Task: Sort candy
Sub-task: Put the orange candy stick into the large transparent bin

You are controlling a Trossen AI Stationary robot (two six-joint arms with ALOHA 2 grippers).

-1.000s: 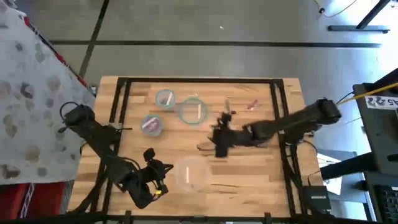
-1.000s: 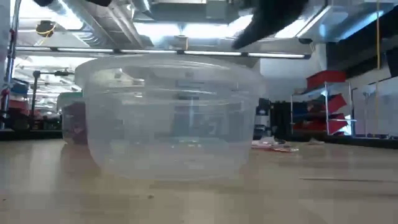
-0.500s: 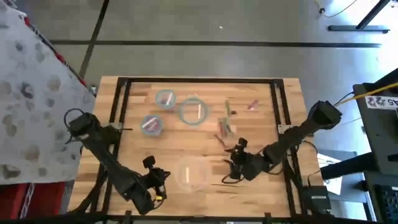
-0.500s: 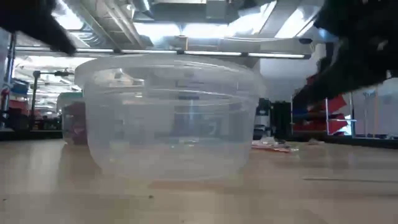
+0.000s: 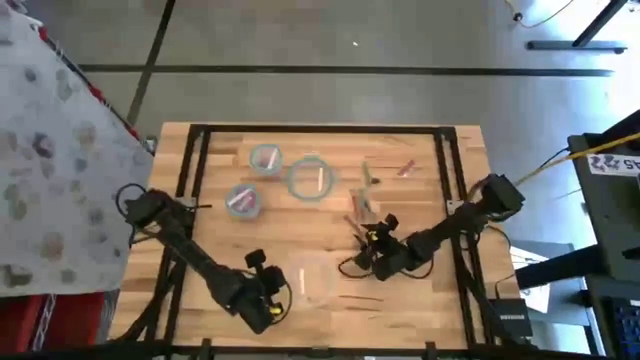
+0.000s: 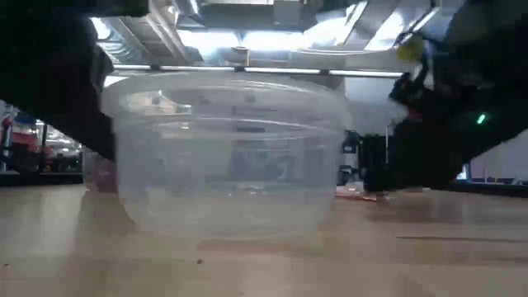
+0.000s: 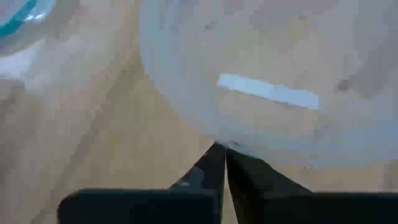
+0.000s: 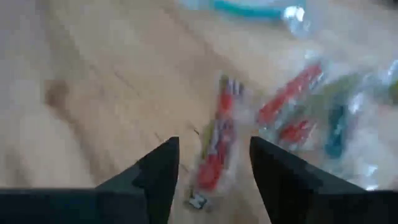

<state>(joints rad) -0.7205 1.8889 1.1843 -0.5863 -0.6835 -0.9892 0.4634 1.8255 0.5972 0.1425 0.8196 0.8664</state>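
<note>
The right gripper (image 8: 211,163), fingers apart, hovers over a red candy (image 8: 216,149) at about 1 o'clock from the clear bowl (image 5: 312,277). Neighbouring wrappers seem very close, so it may pinch two. The left gripper (image 7: 219,163), fingers together, touches the bowl's rim.

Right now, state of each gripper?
Left gripper: shut, holding nothing, tips at the rim of the large clear bowl.
Right gripper: open, nothing held, poised over a red wrapped candy.
</note>
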